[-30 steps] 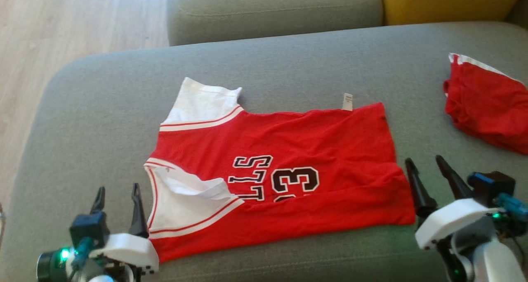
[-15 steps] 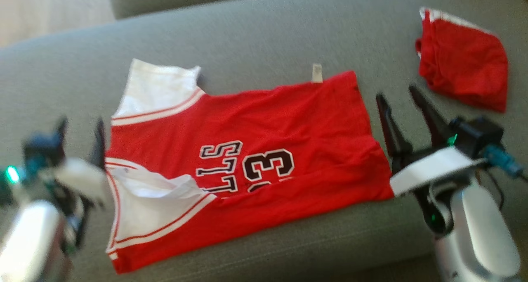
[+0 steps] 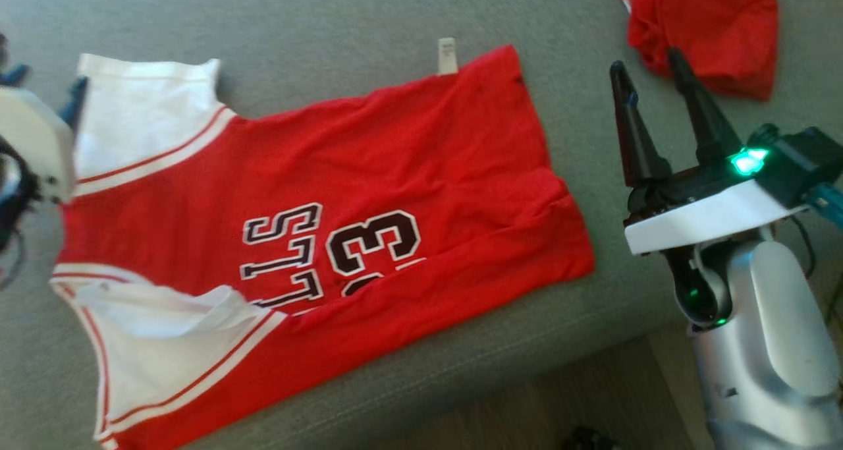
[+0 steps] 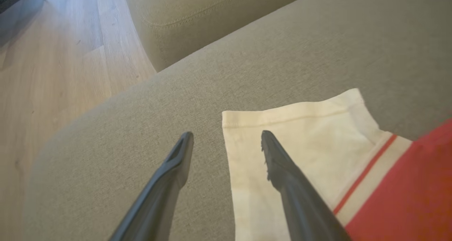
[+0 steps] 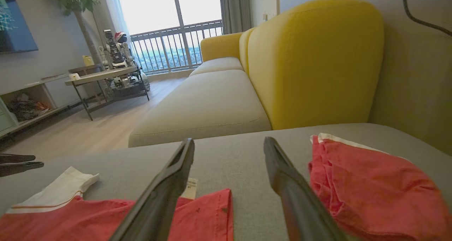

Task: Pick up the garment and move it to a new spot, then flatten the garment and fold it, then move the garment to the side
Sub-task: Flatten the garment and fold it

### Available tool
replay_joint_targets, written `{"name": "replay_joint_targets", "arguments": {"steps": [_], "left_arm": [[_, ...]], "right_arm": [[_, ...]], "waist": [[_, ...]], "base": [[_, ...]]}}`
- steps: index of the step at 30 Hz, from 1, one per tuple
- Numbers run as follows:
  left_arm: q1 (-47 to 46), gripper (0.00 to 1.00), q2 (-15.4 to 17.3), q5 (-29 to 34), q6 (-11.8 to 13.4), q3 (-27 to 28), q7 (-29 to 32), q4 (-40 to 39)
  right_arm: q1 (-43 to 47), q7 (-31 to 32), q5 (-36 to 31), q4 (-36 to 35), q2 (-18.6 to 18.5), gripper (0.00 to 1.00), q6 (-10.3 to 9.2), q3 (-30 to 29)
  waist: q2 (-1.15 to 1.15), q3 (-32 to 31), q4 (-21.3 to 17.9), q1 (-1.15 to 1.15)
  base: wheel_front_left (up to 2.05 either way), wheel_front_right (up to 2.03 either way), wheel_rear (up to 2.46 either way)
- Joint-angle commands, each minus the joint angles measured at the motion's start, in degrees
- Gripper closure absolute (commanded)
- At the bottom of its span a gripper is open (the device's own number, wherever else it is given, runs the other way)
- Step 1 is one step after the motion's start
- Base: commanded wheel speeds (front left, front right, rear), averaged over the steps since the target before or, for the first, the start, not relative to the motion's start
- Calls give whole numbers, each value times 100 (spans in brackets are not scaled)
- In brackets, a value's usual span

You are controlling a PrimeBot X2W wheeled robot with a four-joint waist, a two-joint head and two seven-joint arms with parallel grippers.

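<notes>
The garment (image 3: 395, 160) is a red jersey with white sleeves and black "33" lettering, spread over the grey sofa cushion (image 3: 369, 28). My left gripper (image 4: 226, 135) stands open at the far white sleeve (image 4: 317, 128), one finger above the sleeve's corner and the other above bare cushion. Its white wrist housing (image 3: 33, 147) sits at the left edge of the head view. My right gripper (image 3: 645, 61) stands open and empty beside the jersey's hem end, above the cushion. In the right wrist view the right gripper (image 5: 229, 141) points over bare cushion beside the hem corner (image 5: 212, 212).
A second red cloth (image 3: 711, 15) lies crumpled on the cushion just beyond the right fingertips, also seen as a red heap (image 5: 370, 184). The cushion's front edge and wooden floor (image 3: 527, 410) run below. A yellow backrest (image 5: 310, 64) stands behind.
The head camera has tipped down and shifted. Both arms have reached forward along the jersey: the left from the near sleeve to the far one, the right a short way toward the far hem corner.
</notes>
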Motion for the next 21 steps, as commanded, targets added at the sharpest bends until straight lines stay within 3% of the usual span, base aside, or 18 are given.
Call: {"name": "replay_joint_targets", "arguments": {"steps": [1,7,21], "left_arm": [[-414,0,403,64,-19,172,116,1],[-823,0,493,113,-66,6,390,480],[-1475,0,435,386,-7,-344,386,1508]], "right_arm": [[-178,-83,78,-207,-20,0,-2,69],[-227,-182,180,-164,-20,0,-2,130],[-303,-279,237,8,-20,0,-2,77]], "waist": [[0,188,-197,-1],[0,323,-348,-1],[0,581,-509,-1]], "base": [[0,0,0],[0,0,0],[0,0,0]]}}
